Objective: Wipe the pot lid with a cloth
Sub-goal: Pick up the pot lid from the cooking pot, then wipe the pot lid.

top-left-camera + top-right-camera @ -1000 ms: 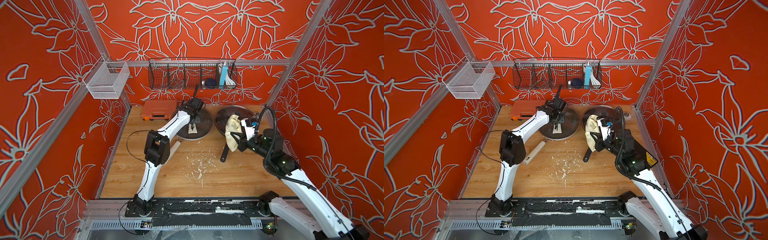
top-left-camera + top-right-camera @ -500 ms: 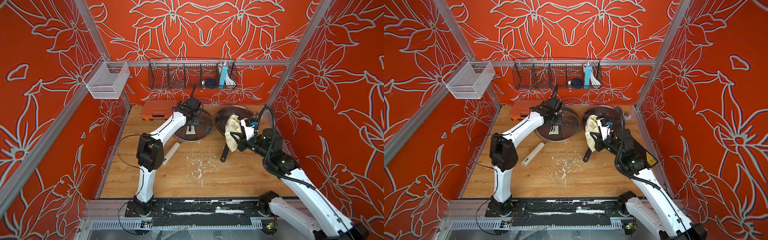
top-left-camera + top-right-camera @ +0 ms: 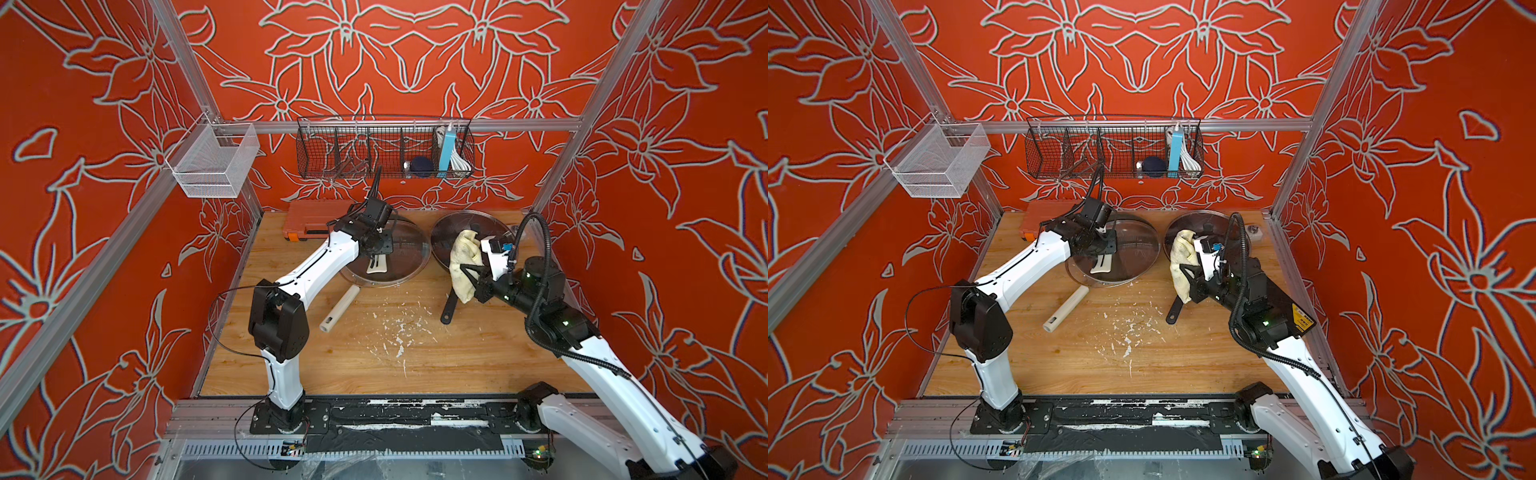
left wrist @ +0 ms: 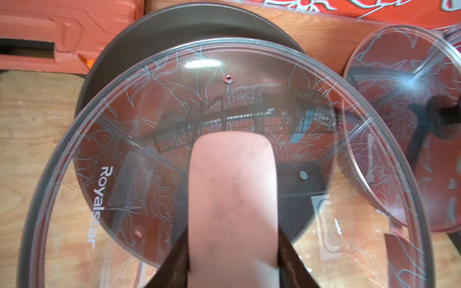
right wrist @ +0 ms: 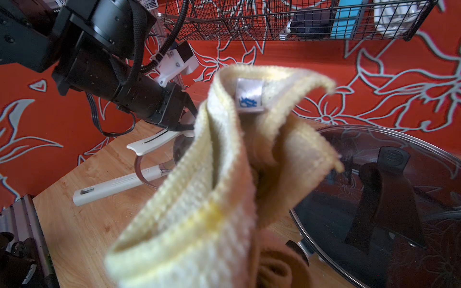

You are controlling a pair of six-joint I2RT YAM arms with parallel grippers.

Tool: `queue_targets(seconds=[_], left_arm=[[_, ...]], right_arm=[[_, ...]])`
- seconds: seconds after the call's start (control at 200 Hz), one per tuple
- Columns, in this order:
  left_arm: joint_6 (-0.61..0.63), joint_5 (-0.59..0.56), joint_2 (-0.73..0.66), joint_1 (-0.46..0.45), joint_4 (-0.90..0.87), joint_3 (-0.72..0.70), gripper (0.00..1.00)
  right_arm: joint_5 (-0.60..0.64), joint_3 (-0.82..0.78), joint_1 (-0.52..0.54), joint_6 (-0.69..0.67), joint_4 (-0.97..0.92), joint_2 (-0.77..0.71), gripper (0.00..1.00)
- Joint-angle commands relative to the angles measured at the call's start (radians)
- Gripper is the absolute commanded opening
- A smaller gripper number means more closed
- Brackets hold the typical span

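Behind cloth [image 3: 461, 262], right claw [image 3: 473, 272] tips hidden, left claw [image 3: 375, 254] clamping pot lid handle [image 3: 376, 265].

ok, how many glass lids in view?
2. The white-handled clear glass lid is held by its handle in the left gripper; the black-handled clear glass lid lies to its right, partly hidden behind the pale yellow cloth that the right gripper holds. No others visible.

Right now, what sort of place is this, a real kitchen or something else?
Probably a robot test cell staged as a kitchen: robot arms mounted at a wooden table, floral panels in an aluminium frame, a glass pot lid and a wire rack.
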Motion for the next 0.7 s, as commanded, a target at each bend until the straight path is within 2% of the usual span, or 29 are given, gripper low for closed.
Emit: queue_targets(seconds=[0.0,0.115,0.425,0.696], left_arm=[[-0.051,0.099,-0.157,0.026,0.207,-0.005,0.00],[-0.085,0.201,-0.207,0.057,0.254,-0.064,0.00],[-0.251,0.567,-0.308,0.155,0.437,-0.211,0.00],[-0.430,0.809,-0.334,0.200,0.609,-0.287,0.00]], right_arm=[[0.007,-0.006,0.007,0.024,0.025,-0.020,0.00],[0.021,-0.012,0.007,0.048,0.044,-0.052,0.00],[0.057,-0.025,0.007,0.087,0.071,-0.118,0.00],[-0.009,-0.029,0.007,0.091,0.111,-0.089,0.00]])
